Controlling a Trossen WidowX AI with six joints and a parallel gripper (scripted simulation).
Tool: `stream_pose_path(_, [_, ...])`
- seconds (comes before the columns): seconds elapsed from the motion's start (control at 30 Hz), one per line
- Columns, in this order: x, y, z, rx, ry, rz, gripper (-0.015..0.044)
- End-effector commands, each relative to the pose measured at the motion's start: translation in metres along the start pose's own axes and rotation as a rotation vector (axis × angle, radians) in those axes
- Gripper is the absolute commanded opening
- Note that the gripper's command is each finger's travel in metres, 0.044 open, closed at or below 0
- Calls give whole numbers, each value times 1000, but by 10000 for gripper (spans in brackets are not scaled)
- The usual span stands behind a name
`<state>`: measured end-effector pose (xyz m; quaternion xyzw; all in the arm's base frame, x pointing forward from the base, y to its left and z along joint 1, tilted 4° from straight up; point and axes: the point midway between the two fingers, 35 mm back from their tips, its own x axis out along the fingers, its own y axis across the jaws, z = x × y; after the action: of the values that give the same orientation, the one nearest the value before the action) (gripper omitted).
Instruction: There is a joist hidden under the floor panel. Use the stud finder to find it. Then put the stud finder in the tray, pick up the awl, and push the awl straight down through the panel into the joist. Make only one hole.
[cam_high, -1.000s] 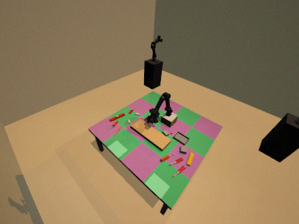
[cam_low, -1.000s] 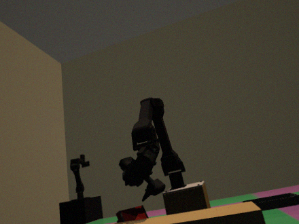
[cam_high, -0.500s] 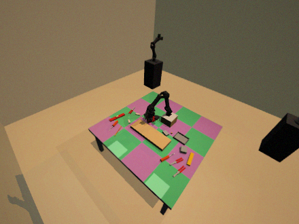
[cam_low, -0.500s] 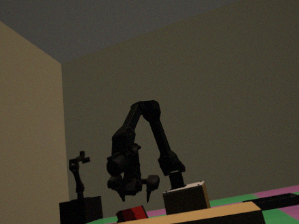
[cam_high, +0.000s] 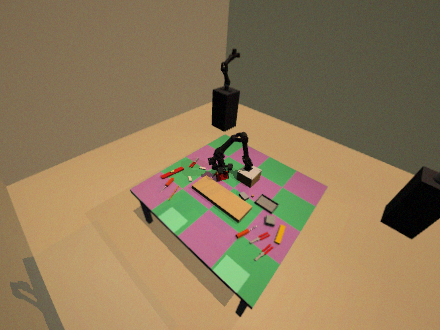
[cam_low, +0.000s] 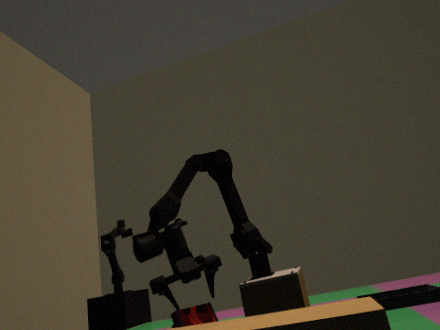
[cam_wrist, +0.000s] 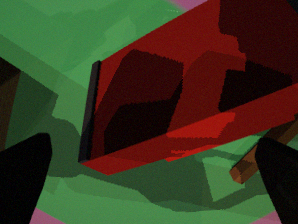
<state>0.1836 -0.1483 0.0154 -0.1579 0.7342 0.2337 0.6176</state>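
The red stud finder (cam_high: 222, 175) (cam_low: 195, 316) (cam_wrist: 173, 103) lies flat on the checkered table (cam_high: 295, 210), just beyond the far long edge of the tan floor panel (cam_high: 220, 199) (cam_low: 300, 317). My gripper (cam_high: 220, 169) (cam_low: 192, 294) (cam_wrist: 158, 146) is open and empty. It hangs a little above the stud finder, with its fingers apart and clear of it. The dark tray (cam_high: 266, 203) lies to the right of the panel. A small brown-handled tool (cam_wrist: 242, 169) lies next to the stud finder; I cannot tell whether it is the awl.
Several red-handled tools (cam_high: 171, 173) (cam_high: 260, 238) lie scattered at the left and at the front right of the table. A yellow bar (cam_high: 280, 233) and small grey blocks (cam_high: 270, 219) lie near the tray. The arm's base box (cam_high: 249, 175) (cam_low: 272, 292) stands right of the gripper.
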Motion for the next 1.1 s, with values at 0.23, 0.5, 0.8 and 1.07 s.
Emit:
stream_pose_path(0.23, [-4,-24,-23,-640,-373,-190,440])
stream_pose_path(0.5, [-4,-24,-23,-640,-373,-190,440])
stream_pose_path(0.8, [-3,-24,-23,-640,-373,-190,440])
stream_pose_path(1.07, [10,-28,-21,-640,-373,-190,440])
